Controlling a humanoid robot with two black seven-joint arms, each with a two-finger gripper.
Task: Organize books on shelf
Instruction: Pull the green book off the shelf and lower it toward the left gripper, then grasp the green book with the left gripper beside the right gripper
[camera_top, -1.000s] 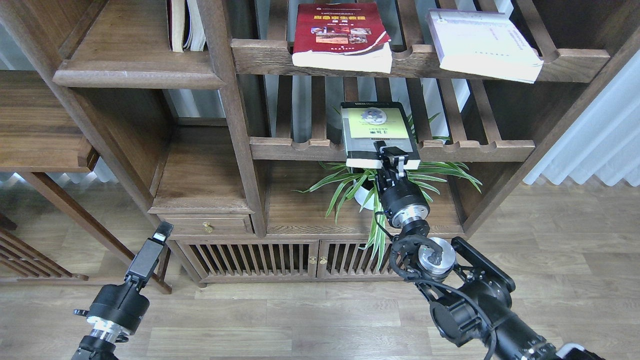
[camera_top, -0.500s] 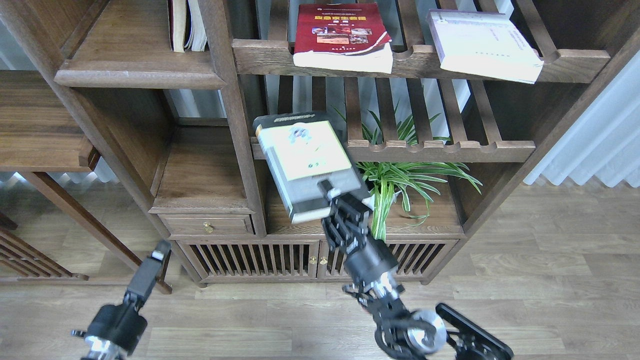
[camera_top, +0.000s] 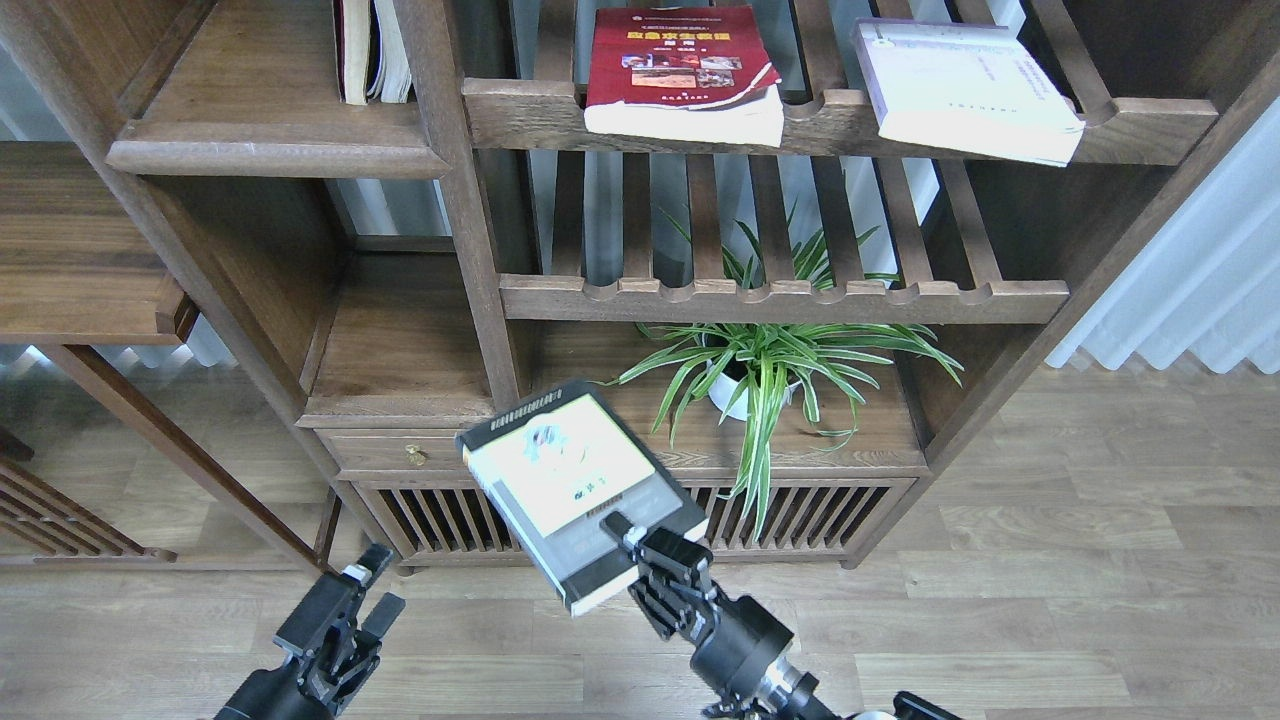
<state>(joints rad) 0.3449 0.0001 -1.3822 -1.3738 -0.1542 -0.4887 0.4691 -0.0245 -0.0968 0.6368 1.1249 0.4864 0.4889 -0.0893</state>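
My right gripper (camera_top: 628, 532) is shut on the lower edge of the black and yellow-green book (camera_top: 570, 485), holding it tilted in the air in front of the low cabinet. The dark red book (camera_top: 685, 70) and the pale lavender book (camera_top: 965, 90) lie flat on the upper slatted rack. The solid dark-brown shelf (camera_top: 270, 155) is at the upper left, with a few upright books (camera_top: 372, 50) at its back. My left gripper (camera_top: 368, 590) is low at the bottom left, open and holding nothing.
A spider plant (camera_top: 770, 370) in a white pot stands on the cabinet top under the lower slatted rack (camera_top: 780, 298). The cabinet has slatted doors (camera_top: 450, 515) and a small drawer (camera_top: 415, 452). A side table (camera_top: 80, 260) is at the left, curtains (camera_top: 1190, 290) at the right.
The right gripper drew the black and yellow-green book off the lower slatted rack and carried it down and left, towards me. The left gripper sank lower and turned, its fingers now apart.
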